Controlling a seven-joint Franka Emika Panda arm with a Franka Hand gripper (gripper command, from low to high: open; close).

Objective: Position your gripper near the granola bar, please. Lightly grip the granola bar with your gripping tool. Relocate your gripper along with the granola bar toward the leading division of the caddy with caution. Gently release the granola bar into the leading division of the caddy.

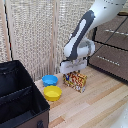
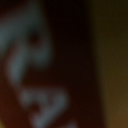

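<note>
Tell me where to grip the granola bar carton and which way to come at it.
Grip the granola bar by its top edge, coming straight down, jaws across its broad faces. It stands upright on the table, so that narrow edge is the part facing up. The gripper is already right at it; the wrist view is too blurred to confirm contact.

a: what can't be made out here?
b: the wrist view is all blur, dark red with pale smears (image 2: pixel 35 75), nothing readable. in the exterior view the white blocky gripper (image 1: pixel 71 73) covers the top of the red and yellow-orange granola bar carton (image 1: pixel 76 81), so its fingers are hidden.
a: and the edges?
b: the large black fabric caddy (image 1: pixel 20 97) is cut off at the exterior view's left and bottom.
</note>
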